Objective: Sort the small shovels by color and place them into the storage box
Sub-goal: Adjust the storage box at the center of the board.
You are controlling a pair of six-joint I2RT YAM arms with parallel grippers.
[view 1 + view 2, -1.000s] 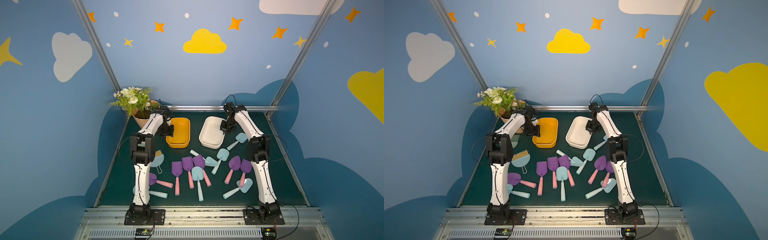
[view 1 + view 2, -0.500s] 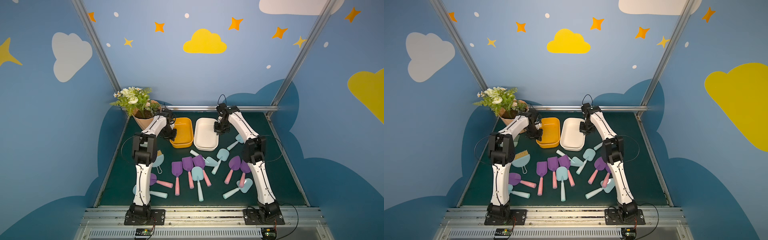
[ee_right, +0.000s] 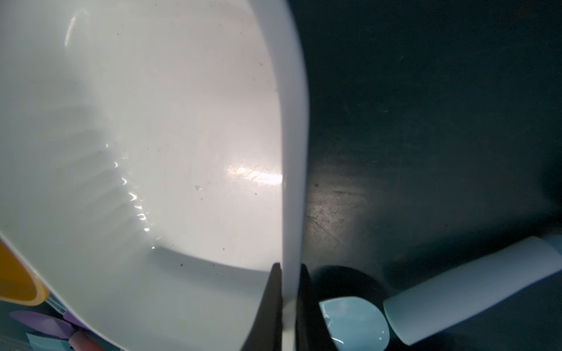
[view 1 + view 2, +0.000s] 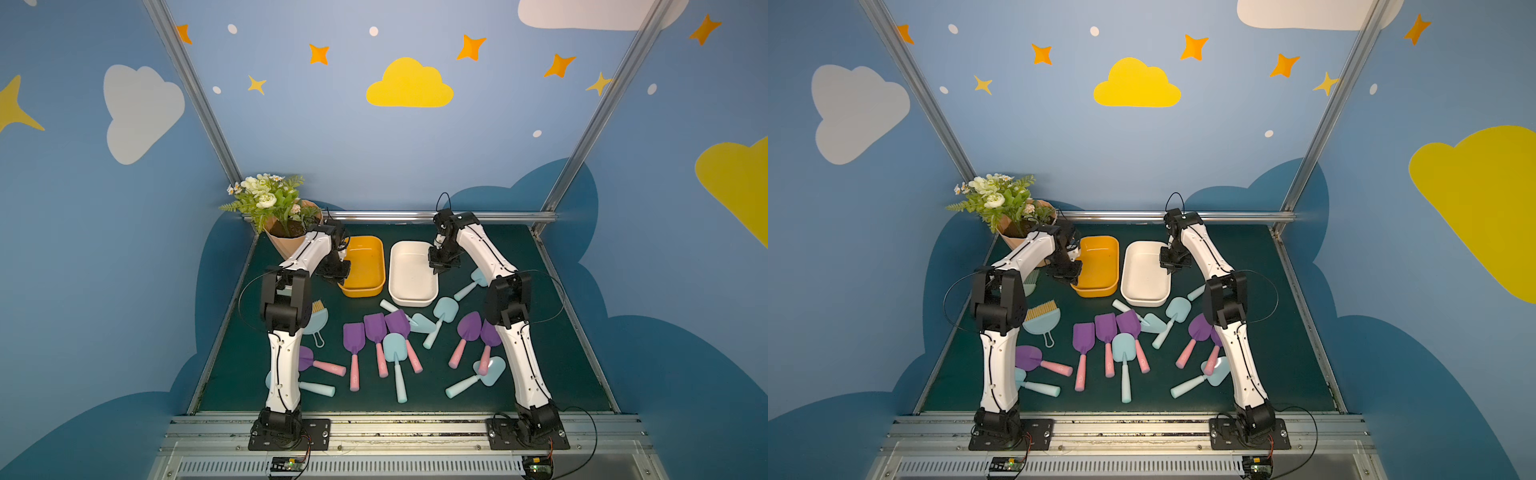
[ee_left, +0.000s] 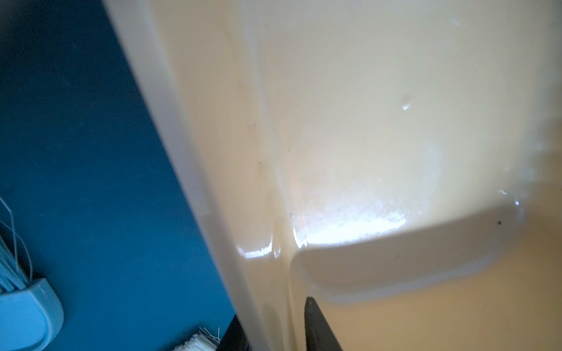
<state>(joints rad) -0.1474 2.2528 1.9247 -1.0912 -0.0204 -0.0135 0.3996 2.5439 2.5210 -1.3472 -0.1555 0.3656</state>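
The left gripper (image 5: 275, 332) is closing on the left long wall of the yellow-orange tub (image 4: 360, 287). One dark finger (image 5: 319, 328) sits just off the glossy inner face and the other against the outer face, below the rolled rim. The right gripper (image 3: 289, 307) is closed on the right long wall of the white tub (image 4: 412, 300), with a finger on each face of the thin rim. Both tubs are shallow, rounded-rectangular mouldings of smooth, shiny plastic, and the white floor carries fine dark specks. They stand side by side, narrowly apart, at the far middle of the dark green mat (image 4: 540, 374), whose surface is matt and scuffed. Most shovels lie loose on the mat nearer the arm bases. The purple-bladed shovels (image 4: 354, 337) have flat scoop blades and pink cylindrical handles. The pale blue shovels (image 4: 394, 347) have rounded, dished blades and mint handles. One blue handle tip lies just beside the white tub's near corner.
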